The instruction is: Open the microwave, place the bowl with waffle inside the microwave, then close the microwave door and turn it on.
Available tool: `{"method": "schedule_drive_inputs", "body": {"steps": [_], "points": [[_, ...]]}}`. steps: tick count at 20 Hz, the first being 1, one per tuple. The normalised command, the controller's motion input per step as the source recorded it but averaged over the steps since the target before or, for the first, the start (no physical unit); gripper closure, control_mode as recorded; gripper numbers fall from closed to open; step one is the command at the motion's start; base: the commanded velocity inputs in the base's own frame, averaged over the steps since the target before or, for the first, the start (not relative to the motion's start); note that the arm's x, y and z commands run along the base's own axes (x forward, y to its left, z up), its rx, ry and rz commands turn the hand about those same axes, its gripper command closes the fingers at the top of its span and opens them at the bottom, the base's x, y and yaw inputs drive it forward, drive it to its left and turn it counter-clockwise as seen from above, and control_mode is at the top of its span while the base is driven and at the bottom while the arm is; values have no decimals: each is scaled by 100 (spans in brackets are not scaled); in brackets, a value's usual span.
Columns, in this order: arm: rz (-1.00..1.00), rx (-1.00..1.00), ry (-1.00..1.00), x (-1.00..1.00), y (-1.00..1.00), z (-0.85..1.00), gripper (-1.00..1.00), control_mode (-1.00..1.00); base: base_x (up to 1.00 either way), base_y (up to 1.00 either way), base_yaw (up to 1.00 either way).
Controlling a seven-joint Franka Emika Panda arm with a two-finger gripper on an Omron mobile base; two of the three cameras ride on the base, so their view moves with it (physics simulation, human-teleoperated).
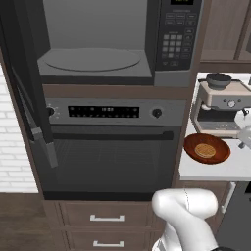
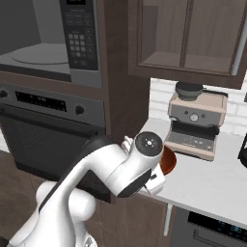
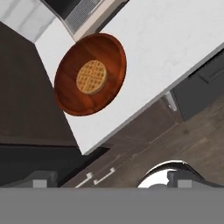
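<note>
Nearest the hand camera are the two dark finger tips of the gripper (image 3: 111,179), standing wide apart at the bottom edge with nothing between them: the tool is fully released, holding and touching nothing. It hangs high above the floor just off the edge of the white counter (image 3: 175,39).

Ahead of the gripper and below it, well apart from the tips, the bowl (image 3: 90,75) sits flat on the counter near its corner, with the waffle (image 3: 91,78) lying roughly in its middle. Just beyond the bowl stands the coffee machine (image 1: 220,105).

As for progress, the first step looks done. The microwave (image 1: 98,39) stands open, its grey cavity and round turntable (image 1: 92,60) bare, and the microwave door (image 1: 24,88) is swung out to the far side, away from the gripper. The oven (image 1: 110,147) under it is shut.

Everything else is left: the bowl is not yet grasped, so it still has to be picked up, carried across and up from the counter to the cavity, set on the turntable, the door pushed shut and the keypad (image 1: 175,43) pressed. I judge the step in hand to be the approach to the bowl.
</note>
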Motion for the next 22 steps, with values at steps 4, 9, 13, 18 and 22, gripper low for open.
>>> {"method": "schedule_drive_inputs", "body": {"steps": [4,9,13,18,22], "points": [[0,1,1,56,-16,-39,-100,-100,0,0,0],[0,0,0,49,-26,-35,-100,-100,0,0,0],[0,2,0,39,-38,-35,-100,-100,0,0,0],[0,5,0,31,-39,-32,-100,-100,0,0,0],[0,1,0,23,-12,-30,-100,-100,0,0,0]]}}
